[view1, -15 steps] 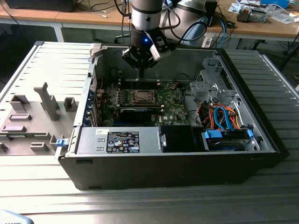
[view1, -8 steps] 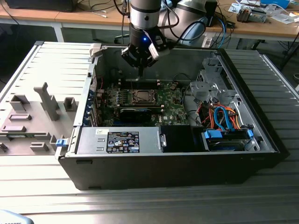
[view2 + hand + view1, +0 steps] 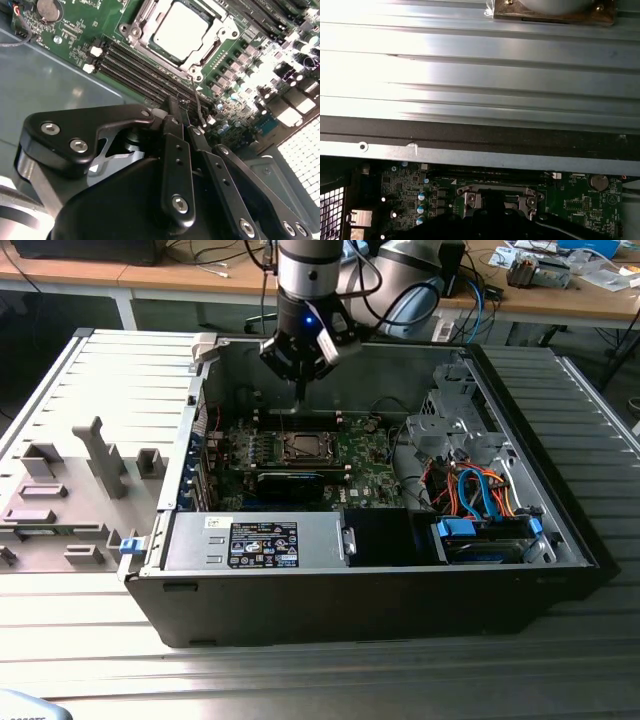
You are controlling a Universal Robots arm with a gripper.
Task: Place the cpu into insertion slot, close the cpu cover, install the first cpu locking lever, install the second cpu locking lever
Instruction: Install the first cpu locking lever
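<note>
The small silvery-grey square cpu (image 3: 180, 31) sits in the square, metal-rimmed insertion slot (image 3: 134, 31) on the green circuit board (image 3: 365, 455), with the thin silvery cpu cover (image 3: 202, 56) apparently framing it, though I can't be sure it lies flat. The thin wire lever (image 3: 198, 102) beside the socket looks unlatched; my tool (image 3: 180, 120) could slip off it and scrape the memory slots. My arm hangs vertically into the open black case (image 3: 560, 530), fingers together, just above the lever.
</note>
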